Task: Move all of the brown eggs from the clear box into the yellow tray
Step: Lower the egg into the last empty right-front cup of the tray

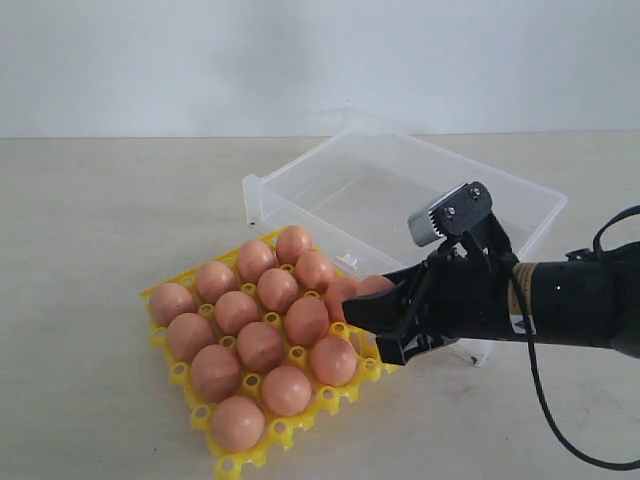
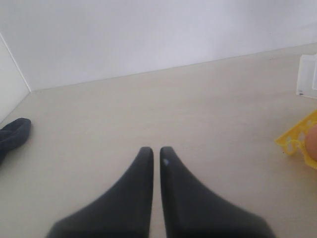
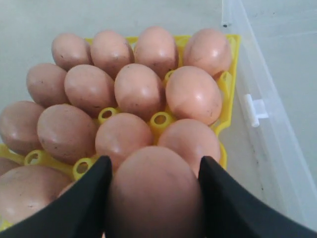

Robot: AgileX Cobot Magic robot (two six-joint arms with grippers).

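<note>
The yellow tray [image 1: 250, 455] lies on the table at front left, and several brown eggs [image 1: 260, 345] fill its cups. My right gripper [image 1: 375, 325] hovers over the tray's right edge, shut on one brown egg [image 3: 153, 193] that sits between both black fingers [image 3: 89, 198]. This held egg [image 1: 375, 285] peeks out above the upper finger. Behind the tray stands the clear box [image 1: 400, 180], with no egg showing inside it. My left gripper [image 2: 156, 151] is shut on nothing above bare table, left of the tray corner [image 2: 297, 139].
The clear box's wall [image 3: 277, 148] runs close beside the tray's right side [image 3: 230, 84]. A dark object [image 2: 12, 134] lies at the table's far left edge near a white wall. The right arm's cable [image 1: 560, 430] hangs near the front right.
</note>
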